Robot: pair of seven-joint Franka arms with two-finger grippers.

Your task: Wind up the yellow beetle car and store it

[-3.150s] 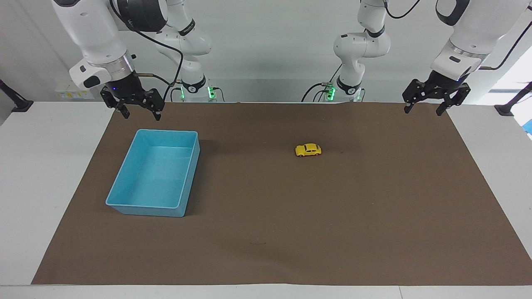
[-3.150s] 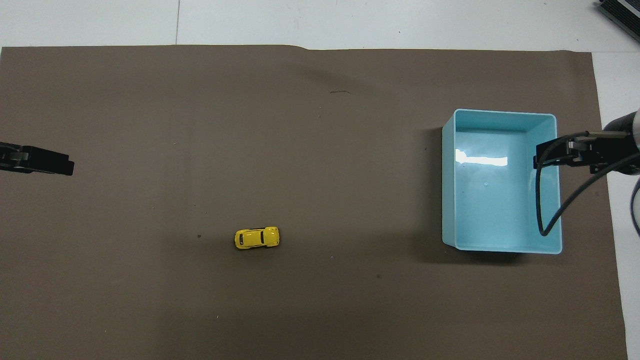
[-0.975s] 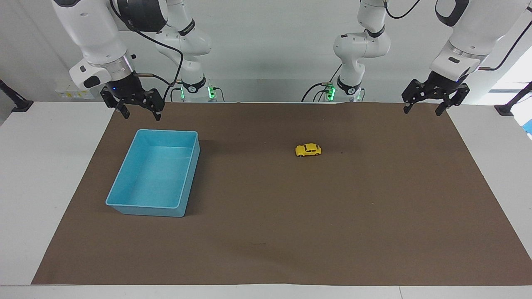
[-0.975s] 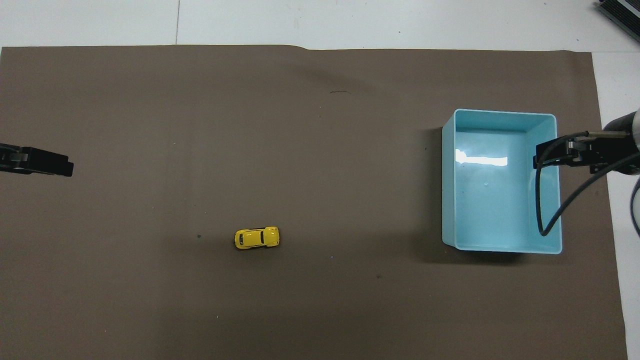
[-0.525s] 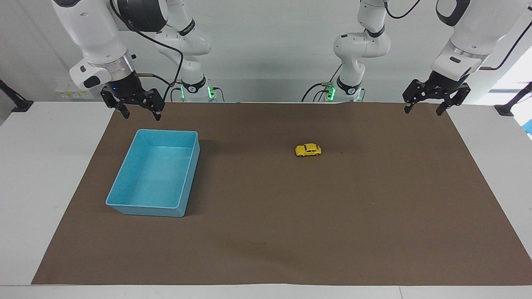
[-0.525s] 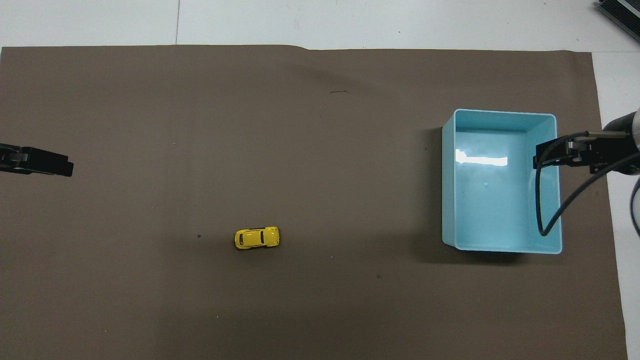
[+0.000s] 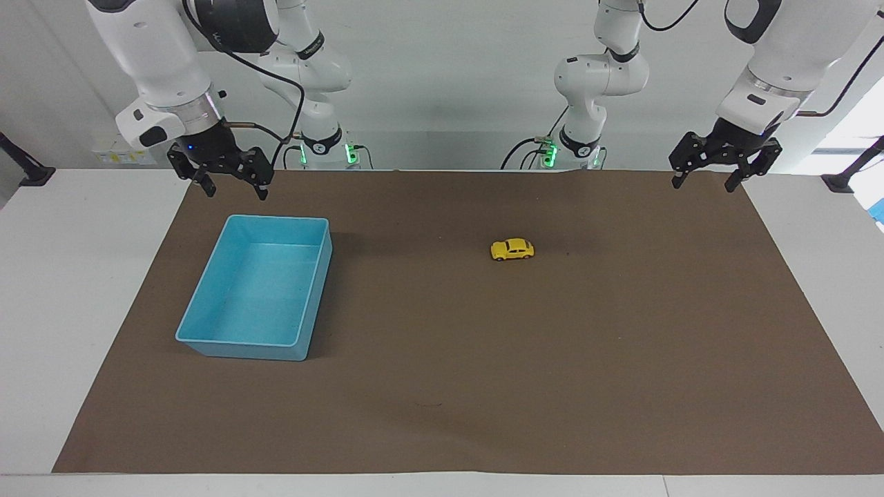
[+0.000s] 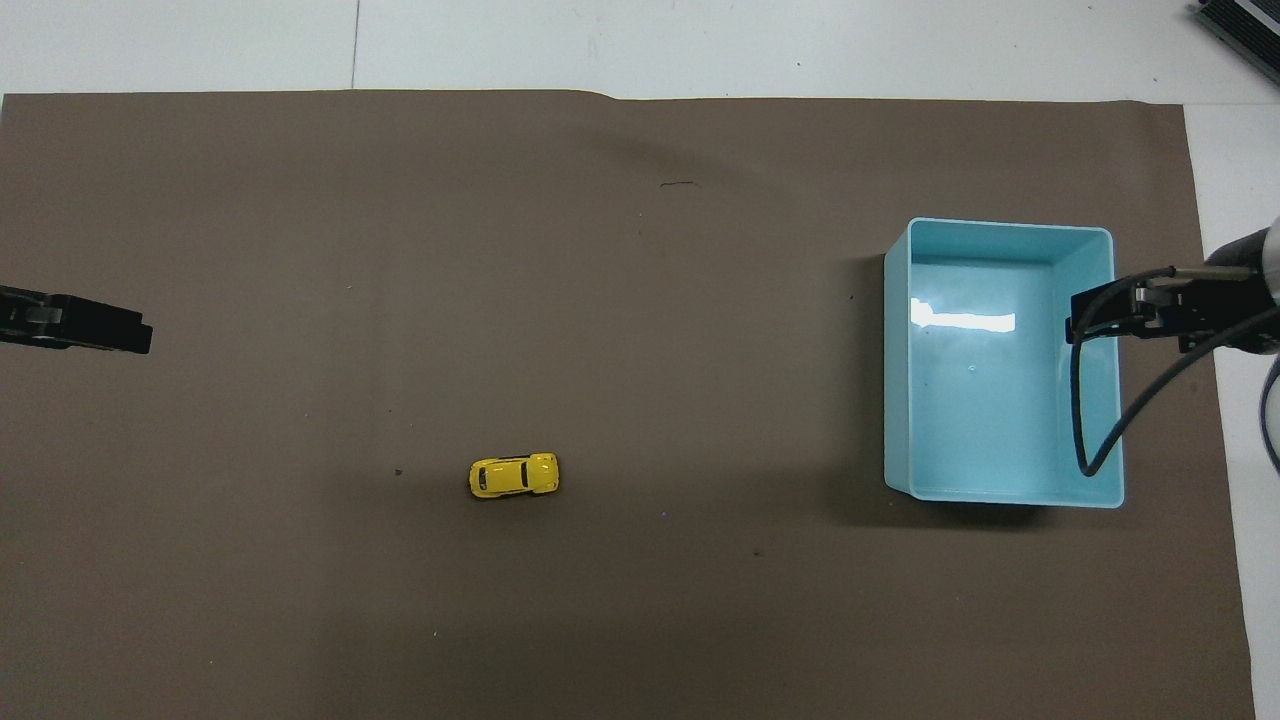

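Facing view shows nothing done yet: the yellow beetle car (image 7: 512,249) sits untouched mid-counter, well apart from the empty blue bin (image 7: 207,330), while the left gripper (image 7: 706,175) and right gripper (image 7: 232,187) hang with jaws wide, holding nothing.

White table (image 7: 83,276), brown mat (image 7: 483,359) on it (bearing blue bin (image 7: 207,304), yellow beetle car (image 7: 512,249))

My yellow beetle car (image 7: 512,249) sits upright on its wheels, alone on the brown mat (image 7: 483,386).
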